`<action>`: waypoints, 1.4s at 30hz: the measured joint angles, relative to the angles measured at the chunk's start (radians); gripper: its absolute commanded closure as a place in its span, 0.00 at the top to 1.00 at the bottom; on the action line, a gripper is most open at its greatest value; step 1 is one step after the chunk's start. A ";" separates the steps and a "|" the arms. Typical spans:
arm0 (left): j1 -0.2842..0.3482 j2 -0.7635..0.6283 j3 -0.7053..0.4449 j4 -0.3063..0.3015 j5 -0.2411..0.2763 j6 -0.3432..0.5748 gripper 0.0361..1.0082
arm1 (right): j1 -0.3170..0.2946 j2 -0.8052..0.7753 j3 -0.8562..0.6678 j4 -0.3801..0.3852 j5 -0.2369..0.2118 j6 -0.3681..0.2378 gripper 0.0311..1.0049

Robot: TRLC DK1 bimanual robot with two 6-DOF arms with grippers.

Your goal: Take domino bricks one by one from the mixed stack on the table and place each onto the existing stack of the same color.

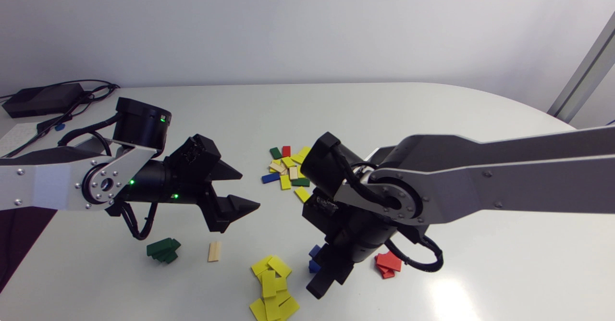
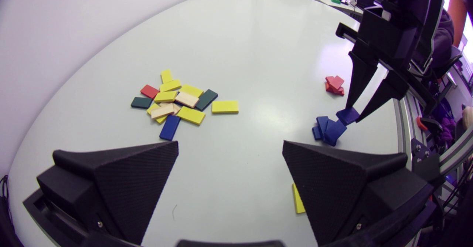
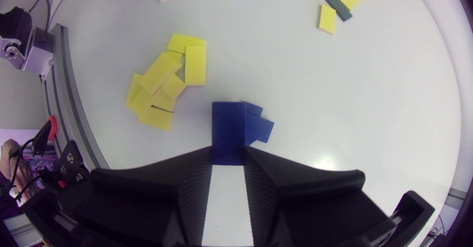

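The right gripper (image 3: 228, 155) pinches a blue brick (image 3: 228, 130) over the blue stack (image 3: 260, 128). The left gripper (image 2: 230, 148) has its fingers spread wide.

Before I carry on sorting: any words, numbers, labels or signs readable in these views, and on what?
None can be read.
The mixed stack shows only plain coloured faces, no pips or numbers.
The blue brick in the right tool is blank too.
The left tool and the table carry no legible print.
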 measured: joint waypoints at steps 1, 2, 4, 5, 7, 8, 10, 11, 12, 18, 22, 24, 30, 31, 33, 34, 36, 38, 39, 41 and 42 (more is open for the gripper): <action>-0.003 0.000 0.000 0.000 -0.003 -0.003 1.00 | 0.002 0.000 -0.001 0.000 0.000 0.000 0.14; -0.005 0.000 0.000 0.001 -0.003 -0.003 1.00 | 0.003 0.001 -0.003 0.002 0.000 0.000 0.14; -0.010 0.000 0.000 0.002 -0.005 -0.003 1.00 | 0.006 0.001 -0.007 0.005 0.000 0.000 0.14; -0.012 0.000 0.000 0.002 -0.007 -0.006 1.00 | 0.006 0.001 -0.010 0.007 0.000 0.000 0.14; -0.017 0.000 0.000 0.003 -0.008 -0.010 1.00 | 0.006 0.002 -0.014 0.007 0.000 -0.003 0.14; -0.018 0.001 0.000 0.003 -0.011 -0.010 1.00 | 0.006 0.005 -0.014 0.007 0.000 -0.004 0.14; -0.020 0.006 0.000 0.003 -0.011 -0.010 1.00 | 0.006 0.015 -0.014 0.008 0.000 -0.007 0.14; -0.020 0.010 0.000 0.003 -0.011 -0.010 1.00 | 0.006 0.022 -0.014 0.010 -0.001 -0.008 0.14; -0.020 0.013 0.000 0.003 -0.011 -0.010 1.00 | 0.007 0.028 -0.014 0.012 -0.001 -0.008 0.14; -0.023 0.020 0.000 0.003 -0.011 -0.010 1.00 | 0.017 0.060 -0.014 0.019 -0.001 -0.008 0.14; -0.023 0.020 0.000 0.003 -0.011 -0.010 1.00 | 0.017 0.074 -0.014 0.037 -0.001 -0.017 0.14; -0.023 0.020 0.000 0.003 -0.011 -0.010 1.00 | 0.017 0.079 -0.014 0.040 0.000 -0.019 0.14; -0.023 0.020 0.000 0.003 -0.011 -0.010 1.00 | 0.016 0.094 -0.012 0.042 0.001 -0.022 0.14; -0.023 0.020 0.000 0.003 -0.011 -0.010 1.00 | 0.015 0.095 -0.012 0.042 0.001 -0.022 0.15; -0.023 0.020 0.000 0.003 -0.011 -0.010 1.00 | 0.011 0.095 -0.012 0.044 0.001 -0.022 0.15; -0.023 0.020 0.000 0.003 -0.011 -0.010 1.00 | 0.010 0.095 -0.012 0.045 0.001 -0.022 0.15; -0.024 0.020 0.000 0.003 -0.011 -0.010 1.00 | 0.003 0.095 -0.012 0.045 0.003 -0.022 0.15; -0.024 0.020 0.000 0.003 -0.011 -0.010 1.00 | -0.003 0.095 -0.012 0.047 0.012 -0.023 0.15; -0.025 0.020 0.000 0.003 -0.011 -0.010 1.00 | -0.004 0.095 -0.011 0.048 0.013 -0.023 0.15; -0.027 0.020 0.000 0.003 -0.011 -0.010 1.00 | -0.008 0.095 -0.011 0.051 0.019 -0.023 0.15; -0.029 0.020 0.000 0.003 -0.011 -0.010 1.00 | -0.010 0.095 -0.010 0.052 0.019 -0.023 0.15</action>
